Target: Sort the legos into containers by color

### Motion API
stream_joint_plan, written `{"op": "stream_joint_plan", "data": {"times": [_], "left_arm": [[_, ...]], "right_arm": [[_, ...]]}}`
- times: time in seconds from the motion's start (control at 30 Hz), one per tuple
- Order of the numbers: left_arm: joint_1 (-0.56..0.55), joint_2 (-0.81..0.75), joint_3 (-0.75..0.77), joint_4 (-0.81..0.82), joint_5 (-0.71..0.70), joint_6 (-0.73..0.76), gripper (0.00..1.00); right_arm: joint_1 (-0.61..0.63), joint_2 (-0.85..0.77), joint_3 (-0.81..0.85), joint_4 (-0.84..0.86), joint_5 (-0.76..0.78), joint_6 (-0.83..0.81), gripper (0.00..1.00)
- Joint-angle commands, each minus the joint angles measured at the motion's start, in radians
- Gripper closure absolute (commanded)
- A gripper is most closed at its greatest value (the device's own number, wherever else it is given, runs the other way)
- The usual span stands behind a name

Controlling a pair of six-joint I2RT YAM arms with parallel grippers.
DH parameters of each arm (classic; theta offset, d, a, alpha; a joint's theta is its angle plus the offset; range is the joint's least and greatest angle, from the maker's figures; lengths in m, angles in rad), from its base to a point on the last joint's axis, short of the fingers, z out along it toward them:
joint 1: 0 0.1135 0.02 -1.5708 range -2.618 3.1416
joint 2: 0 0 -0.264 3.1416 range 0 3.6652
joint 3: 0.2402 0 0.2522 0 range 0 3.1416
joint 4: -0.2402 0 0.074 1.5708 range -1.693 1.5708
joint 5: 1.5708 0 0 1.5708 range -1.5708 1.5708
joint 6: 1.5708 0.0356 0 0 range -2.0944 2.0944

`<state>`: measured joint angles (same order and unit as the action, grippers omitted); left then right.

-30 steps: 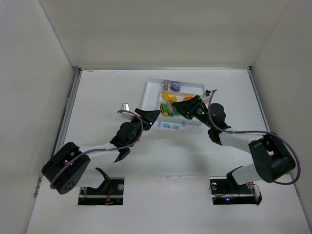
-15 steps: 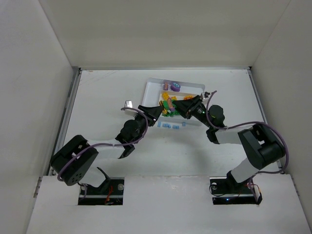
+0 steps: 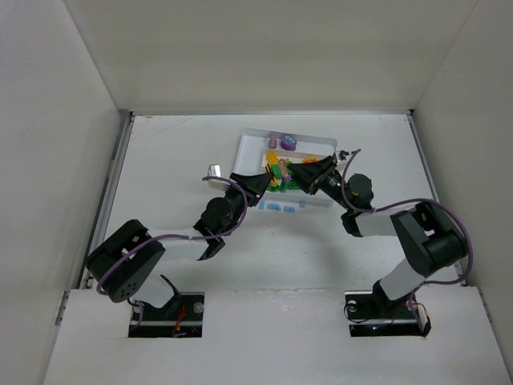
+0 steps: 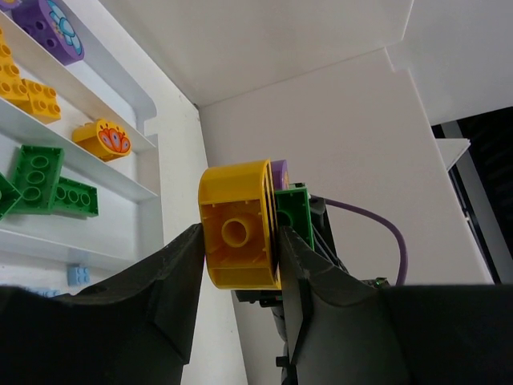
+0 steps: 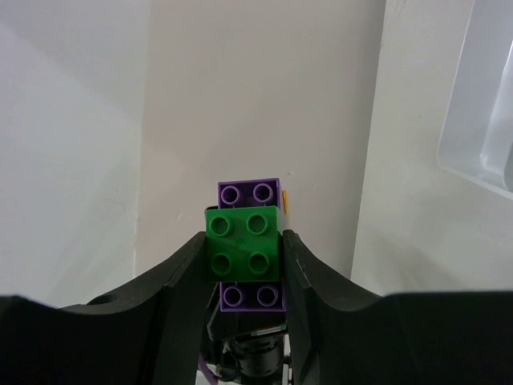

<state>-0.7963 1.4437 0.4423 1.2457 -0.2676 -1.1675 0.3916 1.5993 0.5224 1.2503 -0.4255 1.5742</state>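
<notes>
A mixed clump is held between both grippers above the white tray (image 3: 247, 149): a yellow rounded brick (image 4: 238, 227), a purple brick (image 5: 249, 192) and a green brick (image 5: 244, 244). My left gripper (image 4: 239, 241) is shut on the yellow brick. My right gripper (image 5: 244, 249) is shut on the green brick, with purple showing above and below it. In the top view the left gripper (image 3: 267, 179) and right gripper (image 3: 296, 174) meet at the clump (image 3: 282, 169). The tray compartments hold green bricks (image 4: 36, 172), yellow bricks (image 4: 24, 84) and a purple round piece (image 4: 52, 28).
Pale blue bricks (image 3: 280, 207) lie on the table just in front of the tray; one shows in the left wrist view (image 4: 78, 275). A yellow piece with a butterfly print (image 4: 104, 140) lies in a narrow compartment. The tray corner (image 5: 481, 120) is at the right of the right wrist view.
My left gripper has moved right and farther out to the right gripper and now grips the yellow end of the clump. The right gripper shifted slightly farther over the tray.
</notes>
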Motion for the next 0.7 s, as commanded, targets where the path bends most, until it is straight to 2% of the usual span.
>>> {"op": "stream_joint_plan", "data": {"times": [0.0,0.53,0.67], "left_arm": [[-0.010,-0.051,0.015,0.066,0.074,0.012,0.81],[0.096,-0.181,-0.056,0.054,0.202,-0.003,0.83],[0.137,-0.178,-0.044,0.008,0.243,-0.006,0.83]], "right_arm": [[-0.016,-0.001,0.014,0.107,-0.050,0.023,0.71],[-0.089,0.037,0.005,0.176,-0.121,0.061,0.71],[-0.109,0.030,-0.002,0.172,-0.124,0.055,0.71]]}}
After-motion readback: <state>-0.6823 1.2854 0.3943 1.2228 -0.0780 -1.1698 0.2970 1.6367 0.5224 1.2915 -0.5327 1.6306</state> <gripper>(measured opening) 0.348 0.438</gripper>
